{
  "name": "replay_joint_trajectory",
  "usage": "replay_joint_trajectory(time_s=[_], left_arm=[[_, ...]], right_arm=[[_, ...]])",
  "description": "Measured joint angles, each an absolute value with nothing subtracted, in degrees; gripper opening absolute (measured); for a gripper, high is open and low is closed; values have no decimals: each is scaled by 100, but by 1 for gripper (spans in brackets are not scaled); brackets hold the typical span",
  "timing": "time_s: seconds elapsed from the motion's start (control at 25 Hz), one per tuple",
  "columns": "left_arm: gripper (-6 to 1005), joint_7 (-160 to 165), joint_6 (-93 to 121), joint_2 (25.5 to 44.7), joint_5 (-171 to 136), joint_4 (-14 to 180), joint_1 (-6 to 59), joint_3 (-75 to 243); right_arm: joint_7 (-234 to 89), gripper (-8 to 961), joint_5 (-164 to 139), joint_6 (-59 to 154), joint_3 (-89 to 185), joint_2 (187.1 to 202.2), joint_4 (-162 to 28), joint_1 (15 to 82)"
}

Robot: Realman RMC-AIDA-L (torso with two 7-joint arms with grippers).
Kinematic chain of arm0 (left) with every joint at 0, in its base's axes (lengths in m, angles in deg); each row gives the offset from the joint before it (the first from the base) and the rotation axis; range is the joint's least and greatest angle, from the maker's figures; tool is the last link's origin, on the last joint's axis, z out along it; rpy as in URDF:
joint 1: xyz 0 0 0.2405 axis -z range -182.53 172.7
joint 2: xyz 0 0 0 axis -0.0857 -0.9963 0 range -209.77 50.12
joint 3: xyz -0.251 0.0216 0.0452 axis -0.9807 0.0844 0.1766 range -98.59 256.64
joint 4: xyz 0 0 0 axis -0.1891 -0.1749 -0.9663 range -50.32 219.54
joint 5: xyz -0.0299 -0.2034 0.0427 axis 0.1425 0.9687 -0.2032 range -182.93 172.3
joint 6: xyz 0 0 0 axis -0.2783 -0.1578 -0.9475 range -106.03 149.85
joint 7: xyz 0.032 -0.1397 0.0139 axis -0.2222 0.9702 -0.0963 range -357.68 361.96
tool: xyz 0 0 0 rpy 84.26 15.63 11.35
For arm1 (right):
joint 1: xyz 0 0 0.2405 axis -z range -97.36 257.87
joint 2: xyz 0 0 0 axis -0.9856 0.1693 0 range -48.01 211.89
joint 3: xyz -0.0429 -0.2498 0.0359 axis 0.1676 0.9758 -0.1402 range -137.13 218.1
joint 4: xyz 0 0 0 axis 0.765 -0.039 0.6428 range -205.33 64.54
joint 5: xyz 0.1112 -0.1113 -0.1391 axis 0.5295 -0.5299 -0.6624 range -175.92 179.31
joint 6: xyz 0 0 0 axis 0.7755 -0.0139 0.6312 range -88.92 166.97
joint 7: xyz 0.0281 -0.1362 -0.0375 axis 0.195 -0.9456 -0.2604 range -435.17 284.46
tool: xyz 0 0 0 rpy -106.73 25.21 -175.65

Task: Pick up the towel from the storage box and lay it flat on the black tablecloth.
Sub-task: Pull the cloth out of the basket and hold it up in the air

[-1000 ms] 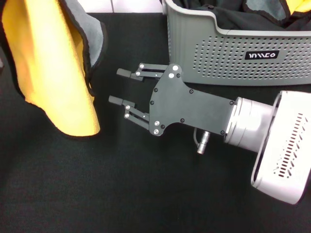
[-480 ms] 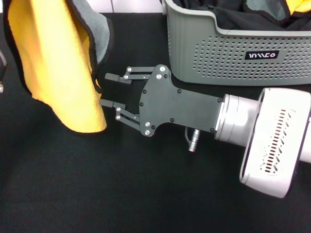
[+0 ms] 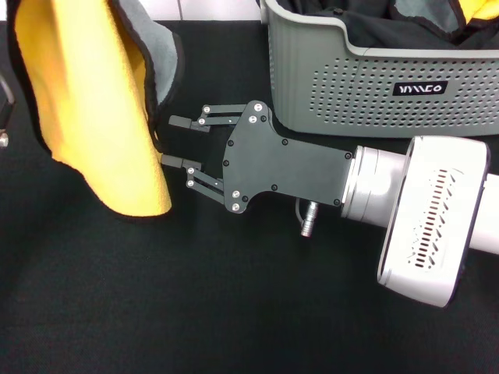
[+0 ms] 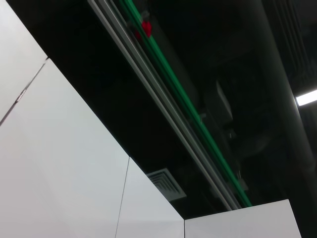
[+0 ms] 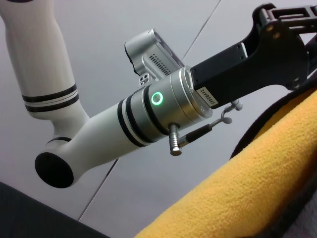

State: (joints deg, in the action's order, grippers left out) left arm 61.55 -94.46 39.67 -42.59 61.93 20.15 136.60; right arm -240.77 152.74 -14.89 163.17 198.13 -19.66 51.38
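The towel [image 3: 86,101], yellow-orange with a grey back [image 3: 160,62] and black trim, hangs in the air at the upper left above the black tablecloth [image 3: 156,296]. In the right wrist view the left gripper [image 5: 280,44] meets the towel [image 5: 247,193] at its top and is shut on it. My right gripper [image 3: 171,142] lies low over the cloth, open, pointing left. Its lower fingertip [image 3: 168,160] touches the towel's hanging edge. The light grey storage box [image 3: 351,86] stands at the upper right. The left wrist view shows only ceiling and wall.
Dark fabric [image 3: 390,27] and a bit of yellow-orange cloth [image 3: 475,9] lie in the storage box. The right arm's white wrist housing [image 3: 429,226] stretches across the right side in front of the box. A white wall edge [image 3: 218,9] runs behind the table.
The right gripper has slid left, still open, until its lower finger reached the towel's edge. The hanging towel has shifted slightly to the right.
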Motion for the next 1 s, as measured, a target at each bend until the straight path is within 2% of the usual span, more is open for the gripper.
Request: replay_joint_trajectory(time_s=[0.52, 1.0], left_arm=[[21, 6117, -9446, 3970, -4329, 6326, 2127, 13668], [22, 6111, -9446, 3987, -4399, 6335, 2128, 13674]], right_arm=[[-24334, 327, 15440, -1496, 16329, 19813, -2009, 5084], [-24614, 273, 15955, -1480, 16452, 19813, -2141, 5055]])
